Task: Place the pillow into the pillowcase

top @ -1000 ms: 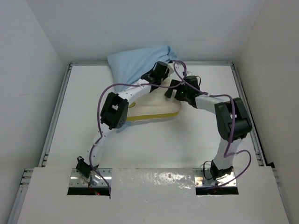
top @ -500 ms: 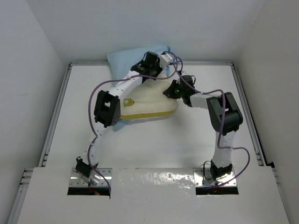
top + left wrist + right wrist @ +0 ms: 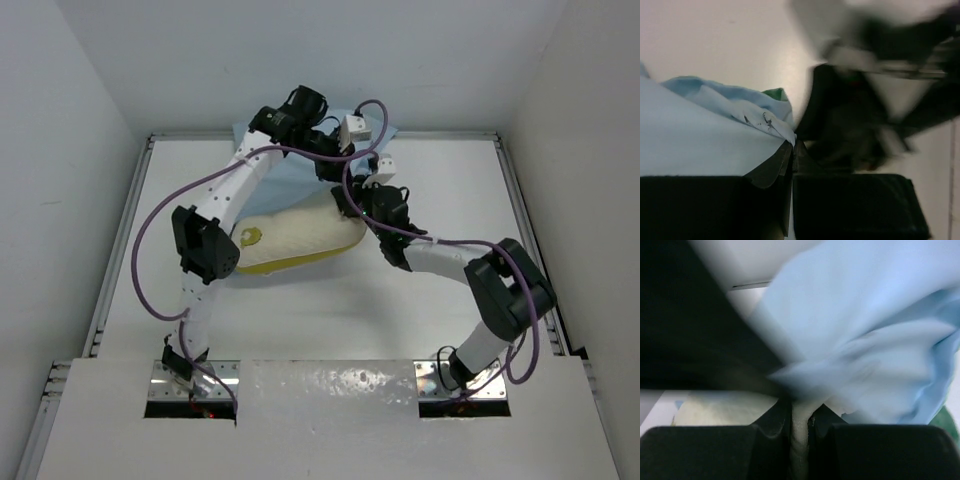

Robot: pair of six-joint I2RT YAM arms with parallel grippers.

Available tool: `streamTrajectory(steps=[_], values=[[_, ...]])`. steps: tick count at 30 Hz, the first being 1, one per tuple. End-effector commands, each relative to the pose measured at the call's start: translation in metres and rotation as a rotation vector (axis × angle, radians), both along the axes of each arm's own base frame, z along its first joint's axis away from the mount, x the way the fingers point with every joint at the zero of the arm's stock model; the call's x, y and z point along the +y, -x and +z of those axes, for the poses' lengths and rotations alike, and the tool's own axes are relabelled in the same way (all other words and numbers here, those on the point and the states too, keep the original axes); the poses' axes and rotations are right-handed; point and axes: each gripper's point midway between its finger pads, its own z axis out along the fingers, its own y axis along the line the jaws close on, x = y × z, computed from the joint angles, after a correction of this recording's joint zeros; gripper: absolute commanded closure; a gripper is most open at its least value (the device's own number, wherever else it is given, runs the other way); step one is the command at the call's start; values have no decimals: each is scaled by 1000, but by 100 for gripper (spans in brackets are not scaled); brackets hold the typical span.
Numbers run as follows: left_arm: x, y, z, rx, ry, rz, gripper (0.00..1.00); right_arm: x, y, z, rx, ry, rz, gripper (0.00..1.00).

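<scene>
Left gripper [image 3: 792,150]: jaws fully closed, pinching a gathered edge of the pillowcase [image 3: 695,140], whose cloth fans out to the left of the fingers. Right gripper [image 3: 800,417]: jaws drawn to a narrow slot, clamping a pale fold at the point where the blue cloth bunches above them; the view is blurred.

The pillow [image 3: 300,232] lies at mid-table [image 3: 330,320], its long axis running left to right and rising slightly toward the far right. Its emblem [image 3: 248,236] sits at the left end and its yellow band [image 3: 290,264] faces the near side. Both grippers meet at its far right end. The pillowcase lies behind it, against the far edge.

The pillow is thick, rounded, cream and textured. The pillowcase is thin, creased and light blue, with a green patch [image 3: 774,93] showing at one fold.
</scene>
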Motion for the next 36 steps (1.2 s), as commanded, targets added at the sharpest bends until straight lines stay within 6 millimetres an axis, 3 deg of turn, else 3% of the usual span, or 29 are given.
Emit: streamTrajectory(steps=[1, 2, 3, 4, 5, 6, 7, 9, 10, 11, 13, 14, 15, 16, 18, 19, 22, 23, 24, 25, 26, 27, 28, 29, 30, 31, 32, 33, 36], values=[[-9, 106, 68, 113, 165, -292, 100, -28, -32, 56, -179, -218, -238, 100], [-6, 113, 71, 136, 173, -293, 100, -35, -38, 51, -160, -227, -292, 100], [-4, 119, 73, 149, 177, -295, 100, -41, -45, 30, -98, -205, -356, 100], [-1, 125, 68, 174, 170, -299, 100, -48, -54, 30, -82, -209, -419, 100], [5, 134, 80, 146, 176, -303, 100, -65, -60, 21, -53, -191, -539, 100], [8, 137, 81, 128, 175, -309, 100, -69, -64, -10, 33, -123, -586, 100], [15, 139, 77, 115, 144, -292, 100, -67, -73, -3, 35, -122, -603, 100], [25, 135, 55, 118, 73, -260, 100, -46, -74, -21, 69, 6, -487, 98], [39, 122, 42, 109, 12, -199, 100, -30, -73, -18, 65, 34, -397, 85], [47, 115, 32, 131, -10, -166, 100, 3, -57, -25, 78, 112, -187, 44], [67, 103, 16, 186, -19, -85, 65, 28, -30, -23, 77, 193, 25, 1], [89, 88, 16, 213, -4, -2, 48, 37, -12, -24, 71, 253, 149, 1], [103, 76, 19, 191, 3, 56, 28, 30, 8, -25, 106, 299, 185, 1], [115, 64, 24, 171, 6, 118, 19, 27, 19, -22, 112, 316, 222, 1], [167, 31, 39, 85, 6, 330, 9, 13, 46, -9, 111, 408, 294, 1], [170, 29, 44, 52, 5, 356, 4, 10, 54, -4, 106, 439, 325, 1], [245, 0, 53, -38, -30, 636, 0, -3, 86, 11, 96, 554, 480, 1], [260, -3, 50, -38, -48, 687, 0, -10, 94, 6, 122, 589, 519, 6], [277, -4, 39, -24, -77, 732, 2, -17, 92, 10, 130, 566, 522, 36], [308, -7, 31, -7, -87, 807, 9, -24, 89, 10, 148, 549, 504, 62], [322, -8, 21, -2, -108, 833, 46, -39, 79, 7, 192, 509, 447, 88], [341, -5, -3, 34, -168, 884, 62, -49, 78, -6, 242, 488, 419, 100], [364, -5, -18, 41, -214, 930, 72, -58, 76, -15, 272, 471, 387, 100], [377, 0, -41, 72, -266, 951, 73, -67, 71, -23, 287, 458, 341, 92], [396, 3, -62, 96, -339, 990, 67, -76, 81, -54, 345, 483, 321, 69], [413, 7, -75, 106, -380, 1001, 58, -86, 83, -70, 365, 506, 281, 28], [420, 10, -87, 128, -402, 1004, 41, -86, 79, -77, 342, 503, 264, 18], [423, 17, -107, 181, -422, 993, 33, -90, 87, -101, 390, 514, 271, 14], [426, 23, -141, 249, -451, 966, 20, -86, 73, -114, 412, 503, 247, 11]])
